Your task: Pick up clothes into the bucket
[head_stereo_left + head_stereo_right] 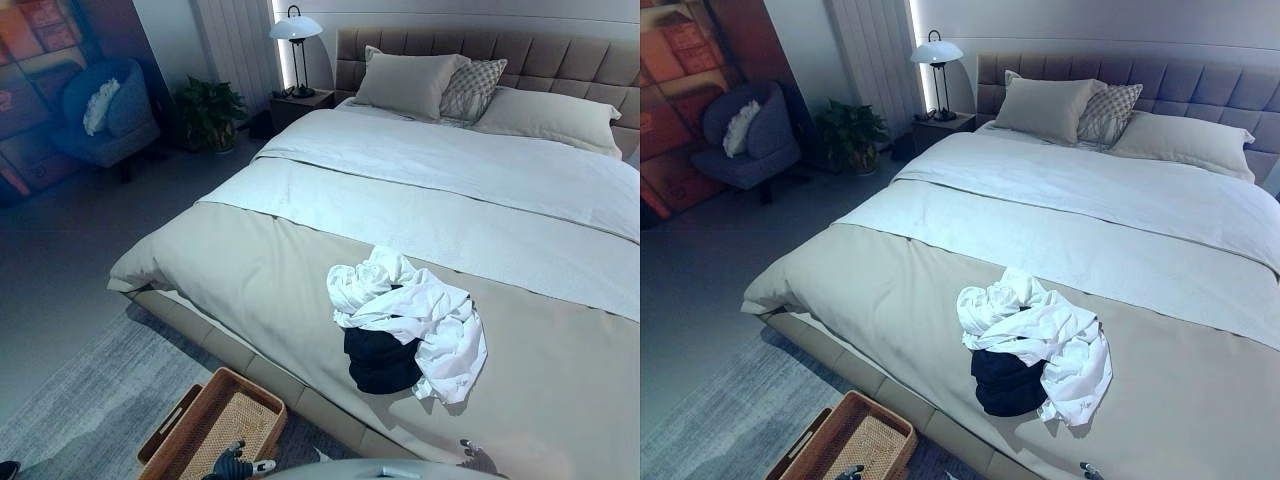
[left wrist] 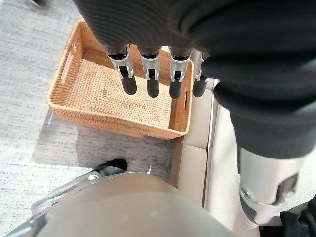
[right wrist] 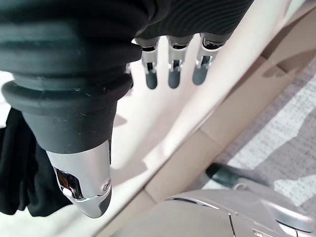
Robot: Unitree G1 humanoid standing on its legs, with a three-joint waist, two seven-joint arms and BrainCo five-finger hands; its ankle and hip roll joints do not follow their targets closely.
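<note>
A crumpled white garment point(image 1: 415, 310) lies over a dark garment point(image 1: 380, 365) in a pile near the foot of the bed point(image 1: 250, 280). An empty wicker basket point(image 1: 250, 388) stands on the floor by the bed's foot edge. My left hand point(image 1: 235, 462) hangs low above the basket, and the left wrist view has its fingers point(image 2: 150, 74) straight over the basket's woven rim point(image 2: 113, 123), holding nothing. My right hand point(image 1: 470, 455) is at the bed's near edge, just short of the pile. Its fingers point(image 3: 170, 69) are straight and empty, with the dark garment point(image 3: 19, 173) beside its thumb.
Pillows point(image 1: 410, 82) lie against the padded headboard. A lamp point(image 1: 295, 30) stands on a nightstand point(image 1: 300, 103) left of the bed, with a potted plant point(image 1: 208, 112) and a blue armchair point(image 1: 105, 115) farther left. A grey rug point(image 1: 90, 400) lies under the basket.
</note>
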